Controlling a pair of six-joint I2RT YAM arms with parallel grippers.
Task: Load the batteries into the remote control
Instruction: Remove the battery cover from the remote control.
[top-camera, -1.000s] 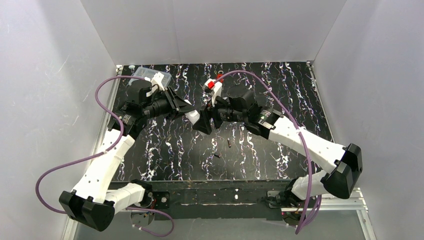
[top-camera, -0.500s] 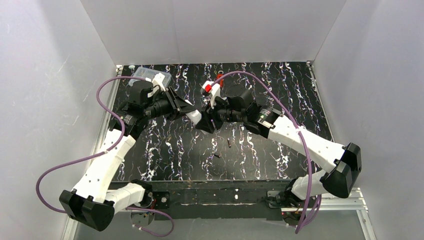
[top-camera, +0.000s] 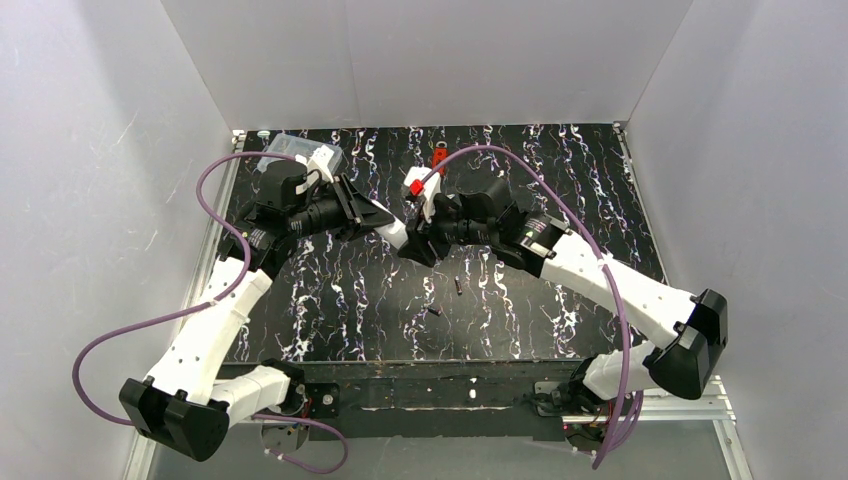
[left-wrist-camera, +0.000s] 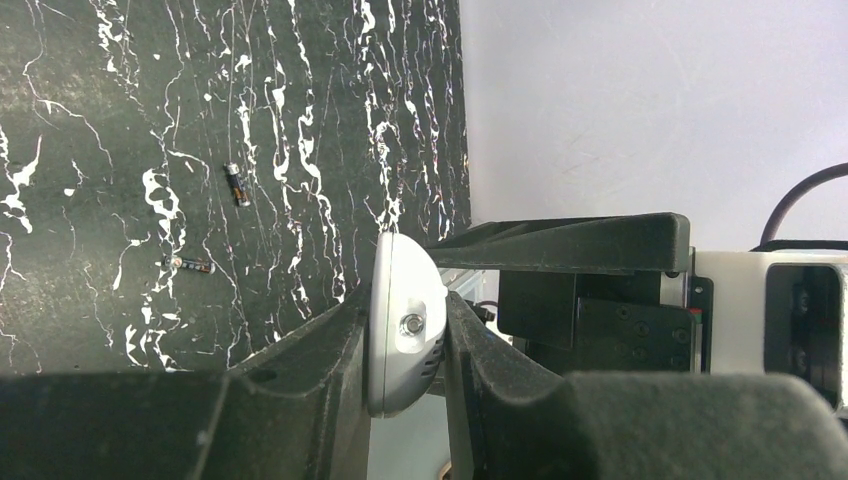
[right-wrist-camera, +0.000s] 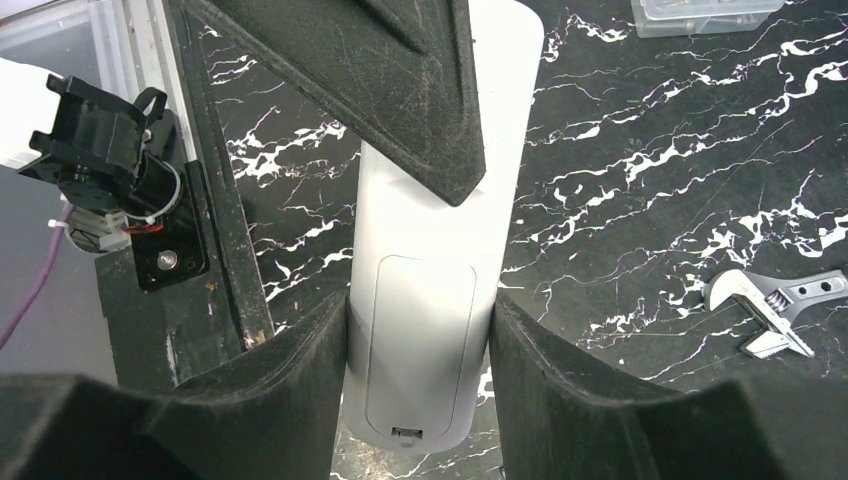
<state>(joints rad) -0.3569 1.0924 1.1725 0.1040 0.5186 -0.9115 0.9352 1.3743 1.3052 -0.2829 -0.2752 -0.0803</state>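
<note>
The white remote control (top-camera: 397, 232) hangs above the mat's middle, held at both ends. My left gripper (left-wrist-camera: 408, 335) is shut on one end of the remote control (left-wrist-camera: 403, 325), gripping it across its thickness. My right gripper (right-wrist-camera: 420, 340) is shut on the sides of the other end of the remote control (right-wrist-camera: 425, 330), whose back faces that camera with the battery cover in place. Two small dark batteries lie loose on the mat, one (top-camera: 458, 287) farther, one (top-camera: 434, 312) nearer; both also show in the left wrist view, the first battery (left-wrist-camera: 237, 184) and the second battery (left-wrist-camera: 190, 265).
A clear plastic compartment box (top-camera: 300, 150) sits at the mat's far left corner, behind the left wrist. A red-handled wrench (top-camera: 438, 155) lies at the far middle; its silver head (right-wrist-camera: 760, 310) shows in the right wrist view. White walls enclose three sides.
Both grippers with the remote between them have shifted slightly right. The batteries have not moved.
</note>
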